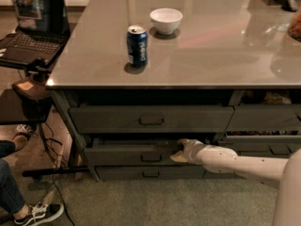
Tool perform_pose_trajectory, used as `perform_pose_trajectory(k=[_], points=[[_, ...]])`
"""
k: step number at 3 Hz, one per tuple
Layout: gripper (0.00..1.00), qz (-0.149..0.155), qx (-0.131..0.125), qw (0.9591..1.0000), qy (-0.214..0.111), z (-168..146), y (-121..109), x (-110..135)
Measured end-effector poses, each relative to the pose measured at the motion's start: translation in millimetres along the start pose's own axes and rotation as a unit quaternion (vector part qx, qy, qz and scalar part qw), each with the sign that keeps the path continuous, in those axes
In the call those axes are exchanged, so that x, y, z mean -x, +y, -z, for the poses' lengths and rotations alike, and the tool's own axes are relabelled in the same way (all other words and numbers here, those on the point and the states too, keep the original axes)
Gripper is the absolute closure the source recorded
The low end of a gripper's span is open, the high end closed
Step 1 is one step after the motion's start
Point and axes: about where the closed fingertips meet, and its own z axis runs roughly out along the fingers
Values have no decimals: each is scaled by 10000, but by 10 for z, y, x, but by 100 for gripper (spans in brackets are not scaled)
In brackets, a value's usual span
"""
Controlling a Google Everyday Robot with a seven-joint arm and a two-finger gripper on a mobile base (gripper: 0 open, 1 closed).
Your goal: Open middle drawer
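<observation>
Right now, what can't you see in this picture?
All in the camera view:
- Inside of the middle drawer: only a dark slit shows, shaded by the top drawer.
- Tool, at the middle drawer's right top edge: its own wrist hides whether it holds the drawer.
- Right drawers: cut off by the picture's edge.
- Can's fine print: too small to read.

One tool (pixel 180 150), at the middle drawer (pixel 131 155); one top drawer (pixel 150 119) above it, one bottom drawer (pixel 150 173) below. Up on the desk (pixel 211 55): one can (pixel 137 45), one bowl (pixel 166 20). Far left of the tool: one laptop (pixel 33 25).
</observation>
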Motion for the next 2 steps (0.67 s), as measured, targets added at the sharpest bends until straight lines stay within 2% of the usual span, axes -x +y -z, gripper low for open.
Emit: perform_pose_trajectory(k=[2], points=[[100, -6, 31, 10000, -42, 70, 52, -17]])
